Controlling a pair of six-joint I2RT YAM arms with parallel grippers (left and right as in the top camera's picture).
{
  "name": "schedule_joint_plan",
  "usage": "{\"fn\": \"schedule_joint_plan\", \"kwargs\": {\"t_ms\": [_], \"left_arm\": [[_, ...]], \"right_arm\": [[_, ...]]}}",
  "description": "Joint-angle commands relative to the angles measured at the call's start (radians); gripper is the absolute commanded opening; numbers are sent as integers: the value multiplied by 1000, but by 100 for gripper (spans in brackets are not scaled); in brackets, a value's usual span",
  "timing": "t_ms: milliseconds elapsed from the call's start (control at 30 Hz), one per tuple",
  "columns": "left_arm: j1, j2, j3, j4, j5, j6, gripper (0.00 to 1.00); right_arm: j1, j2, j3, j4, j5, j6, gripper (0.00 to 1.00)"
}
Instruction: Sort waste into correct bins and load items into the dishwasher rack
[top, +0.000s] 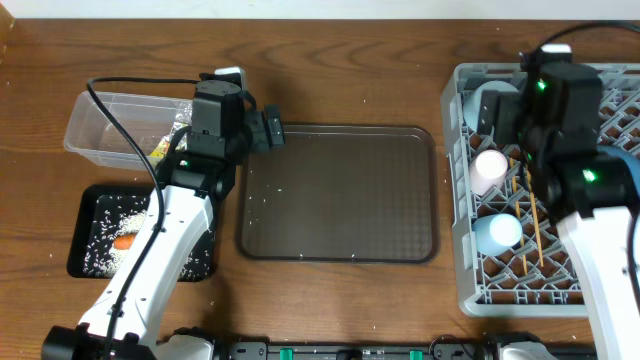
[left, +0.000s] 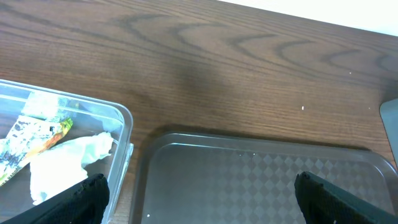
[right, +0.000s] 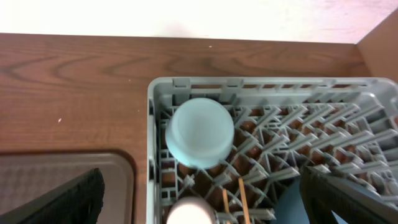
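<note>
- Left gripper (top: 272, 130), jaws spread wide with nothing between them, over the far left corner of the brown serving tray (top: 340, 190) and just right of the clear tub (top: 75, 130).
- Right gripper (right: 199, 186), jaws likewise spread wide and empty, above the far left part of the dishwasher rack (top: 465, 290).
- Inside the clear tub: crumpled white tissue (left: 62, 165) and yellow-green wrapper (left: 43, 134), touching each other.
- Black tray (top: 80, 200) just nearer than the tub, at the left of the table (top: 350, 60).
- In the black tray: orange carrot (top: 125, 241) lying among white rice grains (top: 103, 235).
- A few stray grains on the wood between the black tray and the serving tray, and some on the serving tray itself.
- In the rack's left column: light blue bowl (right: 200, 132) at the far corner, then pink cup (top: 489, 170), then light blue cup (top: 497, 232) nearest of the three.
- Two wooden chopsticks (top: 535, 225) lying lengthwise on the grid, just right of the cups.
- Blue plate (top: 625, 160) toward the rack's right side, mostly hidden by the right arm.
- Serving tray in the middle, between tub and rack.
</note>
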Motion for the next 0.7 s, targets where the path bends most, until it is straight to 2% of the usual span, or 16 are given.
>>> {"fn": "schedule_joint_plan", "kwargs": {"t_ms": [0, 400, 667], "left_arm": [[3, -8, -1, 0, -8, -2, 98], [3, -8, -1, 0, -8, -2, 98], [3, -8, -1, 0, -8, -2, 98]], "right_arm": [[8, -129, -6, -36, -1, 11, 99], [8, -533, -11, -207, -1, 11, 99], [8, -666, -11, -304, -1, 11, 99]]}}
